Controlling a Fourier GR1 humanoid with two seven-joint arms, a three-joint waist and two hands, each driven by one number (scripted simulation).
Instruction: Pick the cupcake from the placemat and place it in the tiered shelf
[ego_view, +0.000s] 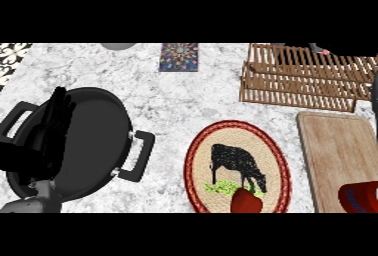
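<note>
The cupcake (246, 201) sits on the near edge of the oval placemat (238, 150), a red shape just below the mat's black cow and touching the green patch at its feet. The left hand (53, 127) rests at the view's left over the black pan (96, 130) with its 2 handles, fingers straight and pointing up, holding nothing. The wooden tiered shelf (303, 80) stands at the far right of the counter, well apart from the cupcake, with a cutting board (336, 150) between them and to the right.
</note>
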